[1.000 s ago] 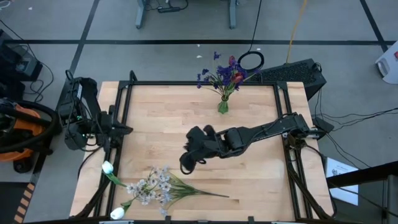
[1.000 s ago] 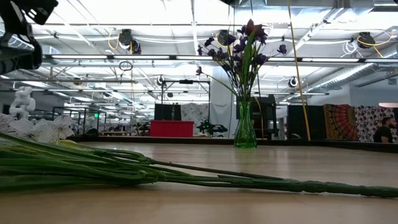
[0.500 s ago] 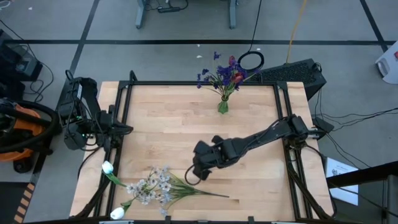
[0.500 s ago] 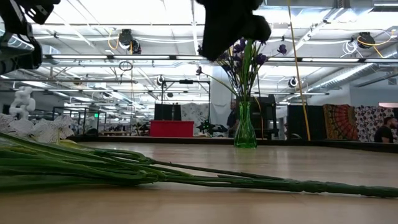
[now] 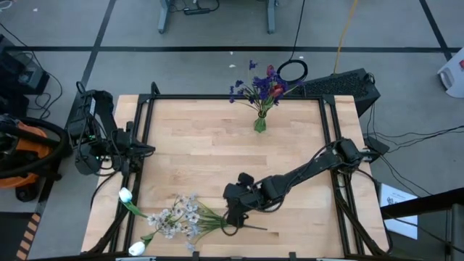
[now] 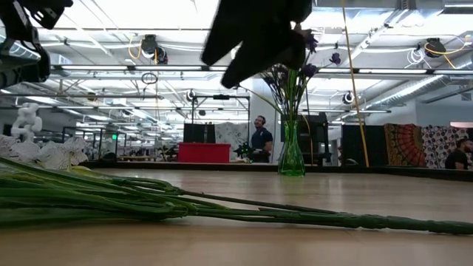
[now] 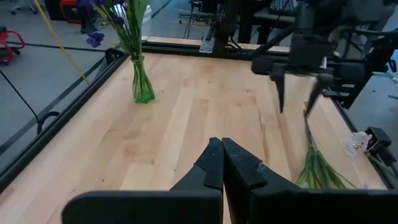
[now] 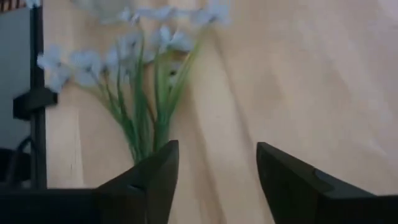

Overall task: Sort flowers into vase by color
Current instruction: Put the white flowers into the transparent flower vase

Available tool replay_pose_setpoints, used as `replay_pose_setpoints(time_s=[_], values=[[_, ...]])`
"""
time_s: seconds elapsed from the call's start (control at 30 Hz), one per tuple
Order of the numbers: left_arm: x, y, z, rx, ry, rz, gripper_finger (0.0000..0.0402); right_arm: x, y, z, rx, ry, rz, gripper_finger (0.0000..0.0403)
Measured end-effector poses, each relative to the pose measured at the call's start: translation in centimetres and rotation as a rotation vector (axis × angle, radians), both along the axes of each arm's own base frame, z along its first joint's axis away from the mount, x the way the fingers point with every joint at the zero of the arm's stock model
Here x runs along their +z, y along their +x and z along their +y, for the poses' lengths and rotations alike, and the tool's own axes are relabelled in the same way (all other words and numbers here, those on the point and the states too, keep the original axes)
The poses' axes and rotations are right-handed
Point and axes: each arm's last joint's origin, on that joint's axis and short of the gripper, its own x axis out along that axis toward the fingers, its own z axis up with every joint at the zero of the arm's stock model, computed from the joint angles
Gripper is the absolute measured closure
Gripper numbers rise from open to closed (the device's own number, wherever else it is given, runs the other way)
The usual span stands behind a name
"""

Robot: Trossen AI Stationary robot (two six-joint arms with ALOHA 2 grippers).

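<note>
Right gripper, fingers apart, hangs over the stems of the white flowers lying near the table's front edge. Left gripper, fingers together, waits at the left rail. Green vase with purple and red flowers stands at the far edge; bare wood between.

My right gripper shows its two dark fingers spread apart, with bare wooden table between them. Beyond the fingers lies a bunch of pale flowers flat on the table, their thin green stems running together toward the gap, nearer one finger than the other. Beside the blossoms, at the table's edge, stands a dark frame rail.
</note>
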Motion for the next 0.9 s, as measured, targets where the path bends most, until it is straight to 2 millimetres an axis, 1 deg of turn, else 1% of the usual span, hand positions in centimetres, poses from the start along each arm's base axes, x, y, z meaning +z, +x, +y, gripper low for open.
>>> replay_pose_setpoints(time_s=[0.03, 0.13, 0.2, 0.3, 0.43, 0.63, 0.8, 0.9], values=[[0.0, 0.0, 0.0, 0.0, 0.005, 0.002, 0.0401, -0.3, 0.0, 0.4, 0.02, -0.006, -0.002, 0.0192], [-0.1, 0.0, 0.1, 0.0, 0.01, 0.004, 0.0401, -2.1, 0.8, 1.6, 0.068, 0.014, -0.013, 0.0182], [-0.1, 0.0, 0.1, 0.0, 0.011, 0.004, 0.0401, -3.6, 1.1, 2.3, 0.091, 0.031, -0.003, 0.0181], [-0.1, 0.0, 0.0, -0.009, 0.008, 0.015, 0.0401, -5.1, 1.9, 3.2, 0.111, 0.055, 0.008, 0.0181], [-0.2, -0.1, 0.0, -0.034, -0.001, 0.044, 0.0401, -6.1, 3.0, 3.9, 0.128, 0.037, 0.026, 0.0181], [-0.2, -0.1, 0.0, -0.038, 0.0, 0.047, 0.0401, -8.2, 4.7, 5.0, 0.182, 0.043, 0.08, 0.0181], [-0.2, -0.1, -0.1, -0.052, -0.019, 0.063, 0.0401, -9.4, 5.3, 5.3, 0.154, 0.005, 0.178, 0.0183], [-0.2, 0.0, -0.2, -0.061, -0.024, 0.065, 0.0401, -9.9, 5.3, 5.3, 0.142, -0.011, 0.23, 0.02]])
